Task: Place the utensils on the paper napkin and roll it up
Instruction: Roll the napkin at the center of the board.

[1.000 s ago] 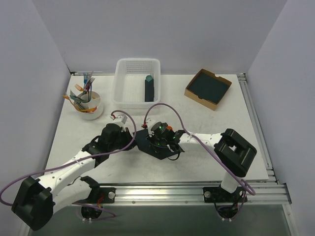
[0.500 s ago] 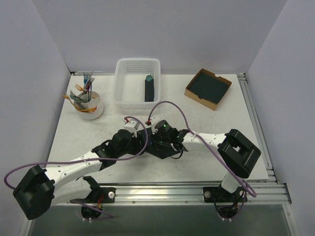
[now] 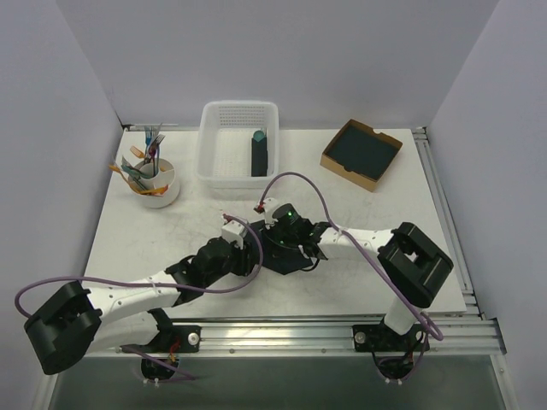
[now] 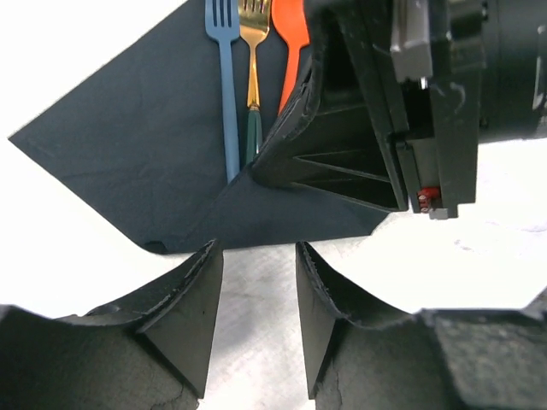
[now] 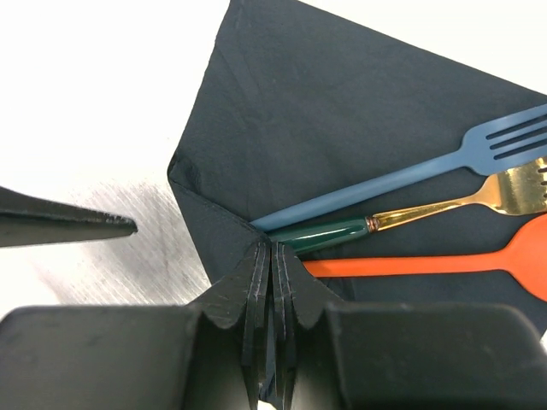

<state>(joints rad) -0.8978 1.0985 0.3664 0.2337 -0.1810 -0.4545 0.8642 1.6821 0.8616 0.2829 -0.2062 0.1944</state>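
First fold of the roll: right jaws clamp the paper napkin (image 5: 342, 111) corner over the utensils (image 5: 376, 224); left jaws, parted and empty, should tuck next

my left gripper (image 4: 256, 256) is open now, not shut like before, and it sits closer to the paper napkin (image 4: 145, 145).

Count, this frame: we log one paper napkin (image 5: 342, 111); three utensils (image 4: 253, 51), namely one blue fork (image 5: 385, 184), one gold fork (image 5: 444, 207) and one orange piece (image 5: 410, 265); one basket (image 3: 208, 145); one box (image 3: 346, 173); one cup (image 3: 159, 193).
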